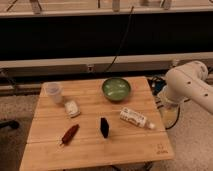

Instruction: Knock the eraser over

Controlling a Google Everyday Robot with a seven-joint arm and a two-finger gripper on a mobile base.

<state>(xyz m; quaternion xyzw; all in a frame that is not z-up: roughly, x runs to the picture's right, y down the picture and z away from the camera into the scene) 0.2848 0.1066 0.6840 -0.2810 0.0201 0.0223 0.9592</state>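
Note:
The eraser (104,127) is a small black slab standing on edge near the middle front of the wooden table (145,147). My white arm (186,86) bulges in from the right edge, beside the table's right side and well apart from the eraser. The gripper itself is out of view; only the arm's joints and links show.
A green bowl (116,88) sits at the back centre. A clear plastic cup (54,92) stands back left, with a small white block (72,108) next to it. A dark red elongated object (70,133) lies front left. A bottle (135,118) lies on its side right of the eraser.

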